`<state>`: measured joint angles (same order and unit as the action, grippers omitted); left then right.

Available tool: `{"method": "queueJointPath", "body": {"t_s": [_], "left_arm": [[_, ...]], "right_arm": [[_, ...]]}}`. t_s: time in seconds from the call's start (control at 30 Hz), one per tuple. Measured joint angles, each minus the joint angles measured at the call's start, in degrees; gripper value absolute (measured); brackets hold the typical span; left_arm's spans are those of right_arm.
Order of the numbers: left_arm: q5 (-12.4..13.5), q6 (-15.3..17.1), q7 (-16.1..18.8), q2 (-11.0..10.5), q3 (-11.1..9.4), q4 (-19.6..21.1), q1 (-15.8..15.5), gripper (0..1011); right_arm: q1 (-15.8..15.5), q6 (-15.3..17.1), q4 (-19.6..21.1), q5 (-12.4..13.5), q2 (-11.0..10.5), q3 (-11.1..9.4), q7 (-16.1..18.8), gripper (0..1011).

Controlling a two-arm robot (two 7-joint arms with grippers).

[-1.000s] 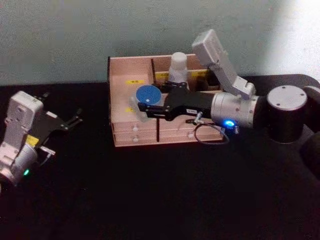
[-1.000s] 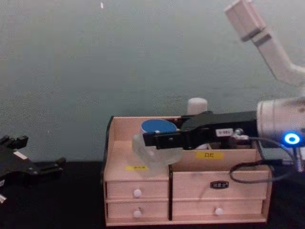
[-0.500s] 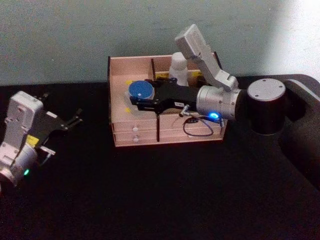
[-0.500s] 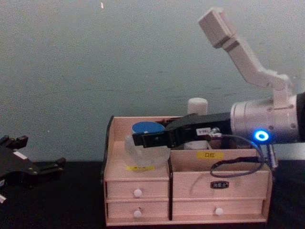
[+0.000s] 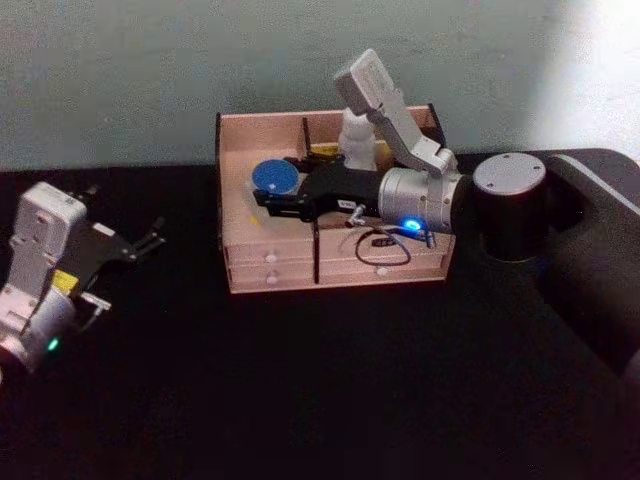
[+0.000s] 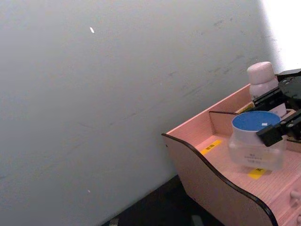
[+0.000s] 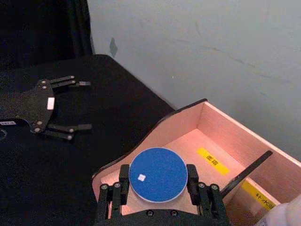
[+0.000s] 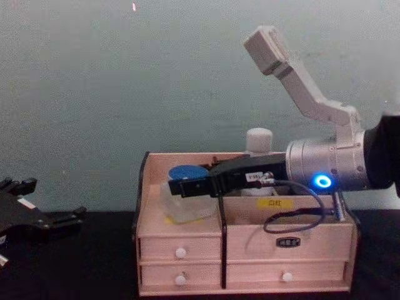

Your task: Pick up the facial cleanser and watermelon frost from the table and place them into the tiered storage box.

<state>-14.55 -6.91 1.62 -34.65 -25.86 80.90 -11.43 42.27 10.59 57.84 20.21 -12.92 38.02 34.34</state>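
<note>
The tiered storage box [image 5: 330,268] sits on the black counter [image 5: 320,400] by the wall; it has small yellow labels [image 7: 212,161] with dark marks too tiny to read, and a dark little plate [image 8: 288,240] on a front drawer, also too small to read. The right gripper [image 5: 268,200] reaches over the box's left compartment; its jaws are closed on a clear jar with a blue lid [image 7: 158,174], one finger on each side; the jar is down low inside that compartment, over a yellow label on the floor there; I cannot tell if it touches the floor. A white bottle [image 8: 259,142] stands in a back compartment, just right of the jar. The left gripper [image 5: 150,240] rests out to the left over the counter, well apart from the box, with its jaws spread open and holding nothing.
</note>
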Motion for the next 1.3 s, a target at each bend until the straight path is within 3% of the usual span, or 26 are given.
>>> {"method": "queueJointPath", "body": {"t_s": [0.63,1.3], "left_arm": [[0.0,0.0,0.0,0.0,0.0,0.0,0.0,1002],[0.0,0.0,0.0,0.0,0.0,0.0,0.0,1001]], "right_arm": [[0.52,0.99,-2.97,-0.6,1.94,-1.56,0.5,729],[0.54,1.1,-2.91,-0.54,1.86,-1.52,0.49,729]]}}
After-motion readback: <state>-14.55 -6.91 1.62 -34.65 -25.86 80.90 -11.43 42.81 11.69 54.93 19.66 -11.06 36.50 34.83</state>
